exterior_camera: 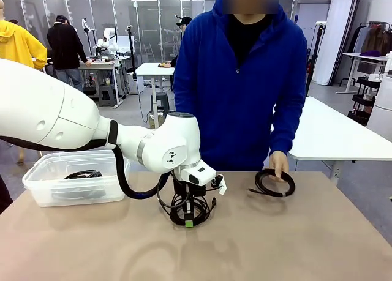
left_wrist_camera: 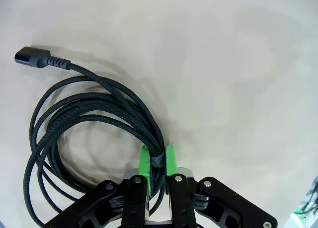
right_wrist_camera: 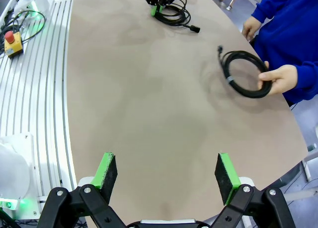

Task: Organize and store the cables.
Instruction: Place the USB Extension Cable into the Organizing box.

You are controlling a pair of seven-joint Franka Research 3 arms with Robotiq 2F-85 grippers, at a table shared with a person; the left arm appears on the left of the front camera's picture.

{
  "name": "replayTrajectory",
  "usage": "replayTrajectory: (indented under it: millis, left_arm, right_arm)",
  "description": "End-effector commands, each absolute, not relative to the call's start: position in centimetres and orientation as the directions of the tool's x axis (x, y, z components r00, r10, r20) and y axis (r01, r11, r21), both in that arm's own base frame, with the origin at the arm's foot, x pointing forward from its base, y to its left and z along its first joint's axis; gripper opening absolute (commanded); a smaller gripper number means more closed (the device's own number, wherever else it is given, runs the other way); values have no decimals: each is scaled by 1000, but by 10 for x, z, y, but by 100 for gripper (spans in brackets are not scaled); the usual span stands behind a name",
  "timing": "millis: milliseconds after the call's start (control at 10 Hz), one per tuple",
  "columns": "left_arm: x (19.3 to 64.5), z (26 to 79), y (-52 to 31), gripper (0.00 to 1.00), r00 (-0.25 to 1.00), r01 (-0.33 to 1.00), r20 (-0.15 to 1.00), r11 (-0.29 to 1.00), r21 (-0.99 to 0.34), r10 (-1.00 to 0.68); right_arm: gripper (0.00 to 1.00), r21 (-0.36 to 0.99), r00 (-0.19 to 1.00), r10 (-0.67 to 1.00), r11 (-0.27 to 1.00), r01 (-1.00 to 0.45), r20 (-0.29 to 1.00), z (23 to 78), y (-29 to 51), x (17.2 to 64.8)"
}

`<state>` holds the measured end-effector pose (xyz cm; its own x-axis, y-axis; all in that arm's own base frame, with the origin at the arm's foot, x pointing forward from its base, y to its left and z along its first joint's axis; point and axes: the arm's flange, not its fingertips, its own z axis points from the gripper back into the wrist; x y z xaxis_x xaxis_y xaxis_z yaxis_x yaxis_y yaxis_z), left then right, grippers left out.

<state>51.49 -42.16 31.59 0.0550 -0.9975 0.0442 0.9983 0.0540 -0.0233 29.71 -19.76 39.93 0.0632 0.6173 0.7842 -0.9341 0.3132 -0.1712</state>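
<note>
Near half of the table (exterior_camera: 294,244) is wide open, easy pass ahead of the right gripper (right_wrist_camera: 166,172), jaws spread. The middle's blocked by the left gripper (left_wrist_camera: 158,158) clamped on a braided cable coil (left_wrist_camera: 114,106). Far right, a person's hand (exterior_camera: 279,163) holds another coil (right_wrist_camera: 247,92). A clear bin (exterior_camera: 37,192) takes up the far left.

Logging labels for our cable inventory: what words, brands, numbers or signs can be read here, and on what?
No text can be read in any view.
Dark emblem on the left arm: a mark, no letters legible.
Braided cable and its plug: no print shows.
Yellow box with red button: too small to read.
Clear bin: no label shows.
</note>
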Motion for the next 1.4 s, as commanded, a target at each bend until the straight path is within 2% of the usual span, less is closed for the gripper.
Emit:
replayTrajectory:
  millis: [0, 100, 200, 300, 500, 700, 800, 900, 1300]
  left_arm:
    - [515, 319, -425, 0, 67, 998, 15, 67, -16, -998]
    - [513, 330, -422, 0, 57, 998, 21, 56, -28, -998]
    - [506, 358, -421, 0, -35, 999, -21, -35, -23, -999]
    - [499, 404, -414, 0, -71, 997, -60, -71, 4, -996]
    - [484, 489, -396, 0, -140, 988, -58, -143, 65, -989]
    - [480, 510, -387, 0, -129, 988, -27, -131, 83, -991]
    - [478, 510, -389, 0, -163, 983, -18, -164, 86, -986]
    - [474, 527, -392, 0, -119, 987, -53, -124, 107, -991]
    - [474, 527, -392, 0, -119, 987, -53, -124, 107, -991]
  right_arm:
    - [100, -170, 63, 608, 318, -933, 792, 400, -198, 298]
    - [100, -170, 63, 608, 318, -933, 792, 400, -198, 298]
    - [100, -170, 63, 608, 318, -933, 792, 400, -198, 298]
    - [100, -170, 63, 608, 318, -933, 792, 400, -198, 298]
    - [100, -170, 63, 608, 318, -933, 792, 400, -198, 298]
    - [100, -170, 63, 608, 318, -933, 792, 400, -198, 298]
    - [100, -170, 63, 608, 318, -933, 792, 400, -198, 298]
    - [100, -170, 63, 608, 318, -933, 792, 400, -198, 298]
    - [100, -170, 63, 608, 318, -933, 792, 400, -198, 298]
